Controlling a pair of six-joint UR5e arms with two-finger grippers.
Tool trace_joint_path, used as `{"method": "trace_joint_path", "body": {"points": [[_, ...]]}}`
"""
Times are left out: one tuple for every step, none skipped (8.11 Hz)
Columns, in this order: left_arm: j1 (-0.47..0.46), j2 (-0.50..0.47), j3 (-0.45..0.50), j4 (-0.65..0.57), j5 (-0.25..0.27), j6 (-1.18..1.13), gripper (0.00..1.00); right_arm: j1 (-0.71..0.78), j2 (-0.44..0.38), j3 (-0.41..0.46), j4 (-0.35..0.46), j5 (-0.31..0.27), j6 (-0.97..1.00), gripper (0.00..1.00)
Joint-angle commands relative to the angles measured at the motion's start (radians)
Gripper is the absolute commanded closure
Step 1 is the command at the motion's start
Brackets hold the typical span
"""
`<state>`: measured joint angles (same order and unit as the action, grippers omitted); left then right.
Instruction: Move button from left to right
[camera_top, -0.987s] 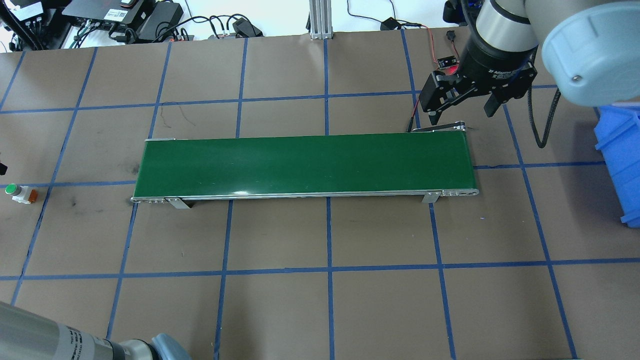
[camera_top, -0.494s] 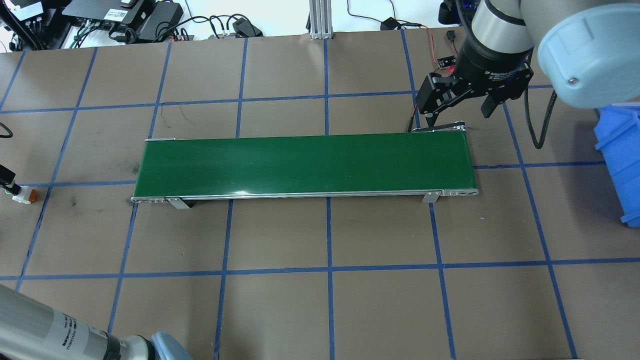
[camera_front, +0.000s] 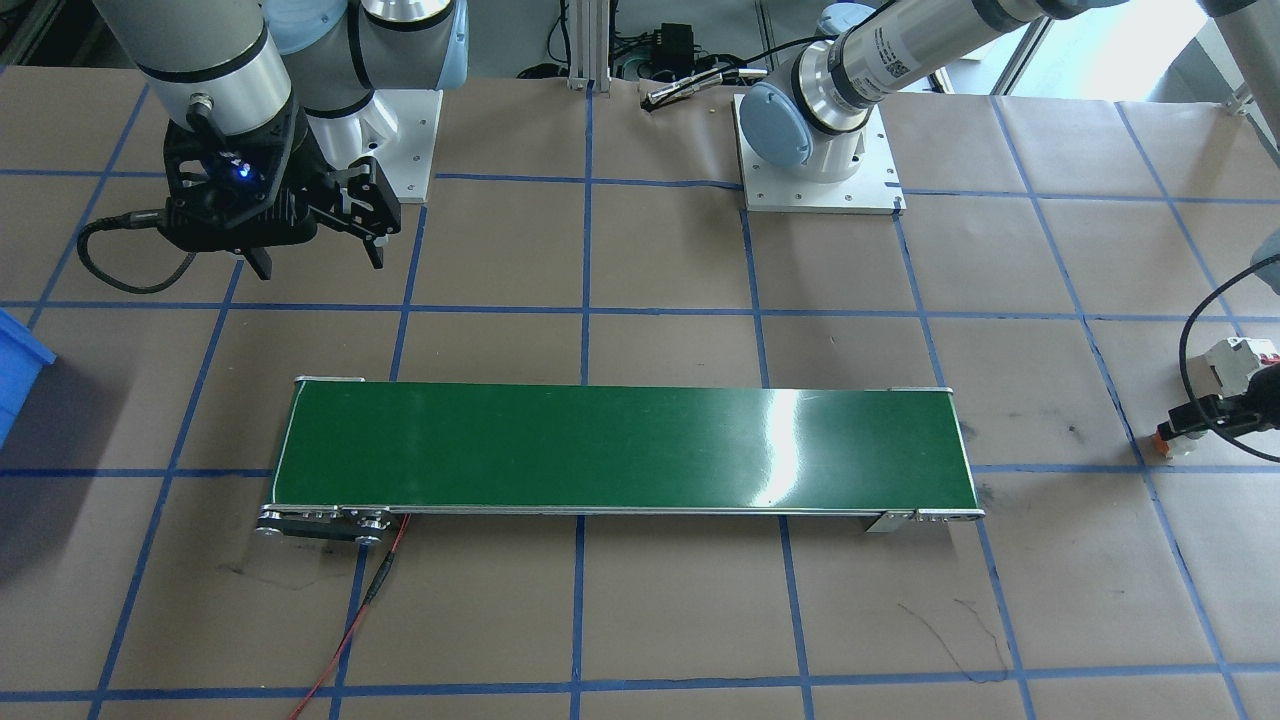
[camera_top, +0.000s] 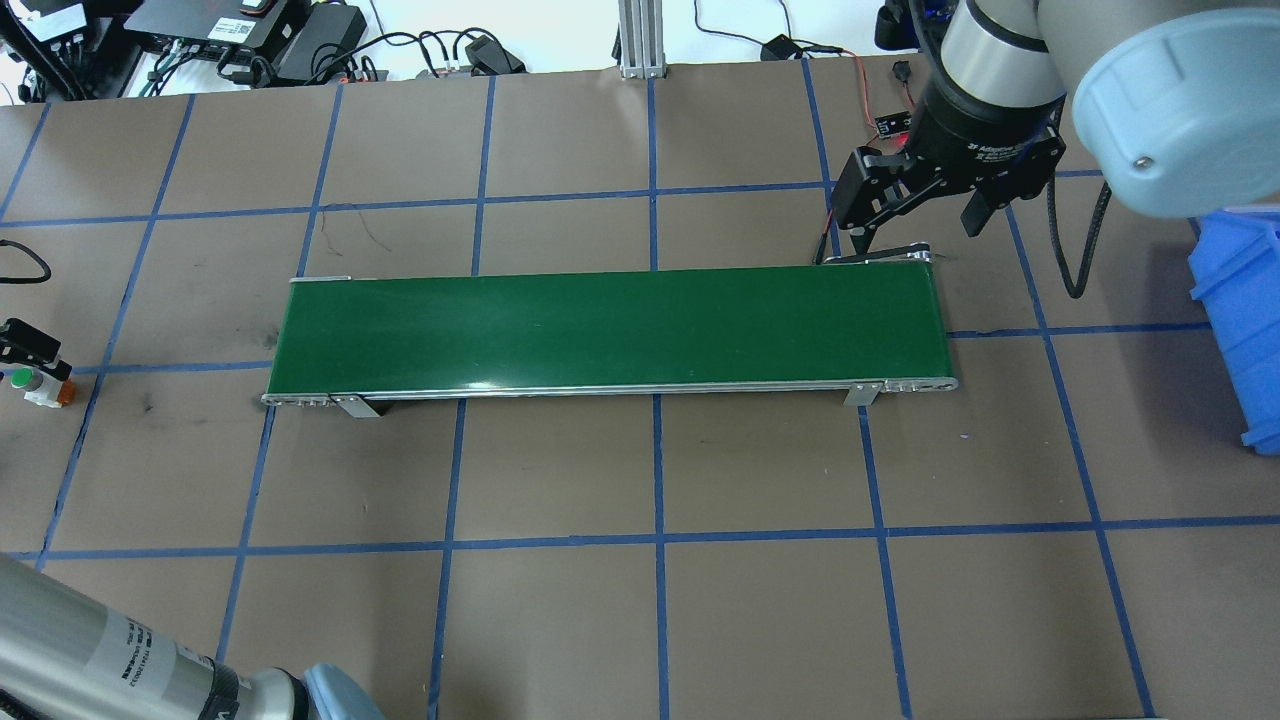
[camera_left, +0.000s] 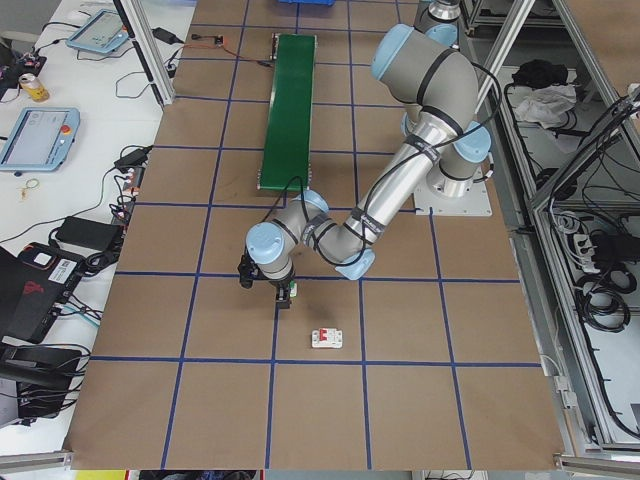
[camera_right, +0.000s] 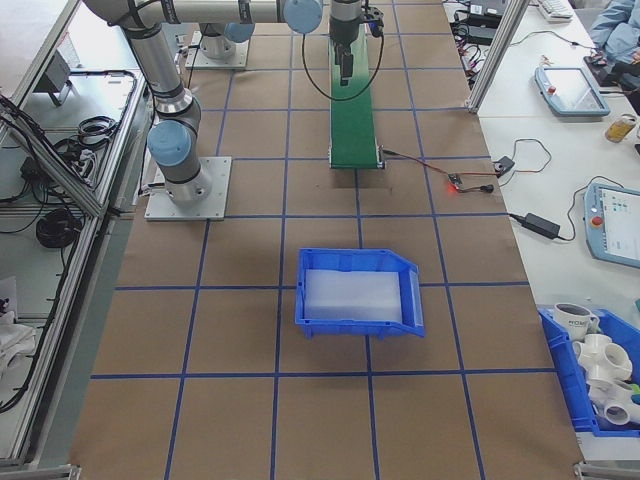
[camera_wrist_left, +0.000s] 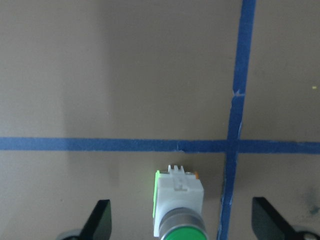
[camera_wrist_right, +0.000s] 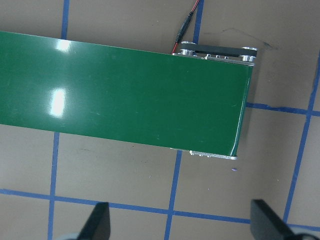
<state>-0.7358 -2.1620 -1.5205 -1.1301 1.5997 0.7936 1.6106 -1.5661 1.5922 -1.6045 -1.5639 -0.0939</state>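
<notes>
The button (camera_top: 40, 386) lies on its side on the brown paper at the table's far left, with a green cap, a white body and an orange base. In the left wrist view the button (camera_wrist_left: 178, 200) sits between the wide-apart fingers (camera_wrist_left: 100, 222) of my left gripper (camera_wrist_left: 182, 227), which is open and low over it. That same left gripper (camera_top: 30, 345) shows at the overhead view's left edge. My right gripper (camera_top: 920, 225) hangs open and empty above the far right corner of the green conveyor belt (camera_top: 610, 330).
A white circuit breaker (camera_front: 1240, 365) with a red mark lies just beyond the button. A blue bin (camera_top: 1240, 320) stands at the table's right end. A red wire (camera_front: 350, 620) runs from the conveyor's end. Cables and boxes crowd the far edge.
My left gripper has come in from the overhead view's left edge and now stands over the button. The button has not moved. The right gripper has shifted slightly.
</notes>
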Motion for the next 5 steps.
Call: {"method": "trace_joint_path", "body": {"points": [[-0.001, -0.027, -0.003, 0.018, -0.050, 0.007, 0.00, 0.000, 0.001, 0.000, 0.000, -0.002, 0.000, 0.00], [-0.001, -0.042, -0.003, 0.018, -0.050, 0.006, 0.00, 0.000, 0.003, 0.000, -0.002, -0.002, 0.000, 0.00], [-0.001, -0.045, -0.003, 0.018, -0.044, 0.010, 0.00, 0.000, 0.003, 0.000, -0.002, -0.002, 0.000, 0.00], [0.001, -0.042, -0.003, 0.016, -0.038, 0.009, 0.00, 0.000, 0.004, 0.000, -0.002, -0.002, 0.000, 0.00], [0.001, -0.042, -0.003, 0.016, -0.038, 0.009, 0.00, 0.000, 0.008, 0.000, -0.003, -0.002, 0.002, 0.00]]}}
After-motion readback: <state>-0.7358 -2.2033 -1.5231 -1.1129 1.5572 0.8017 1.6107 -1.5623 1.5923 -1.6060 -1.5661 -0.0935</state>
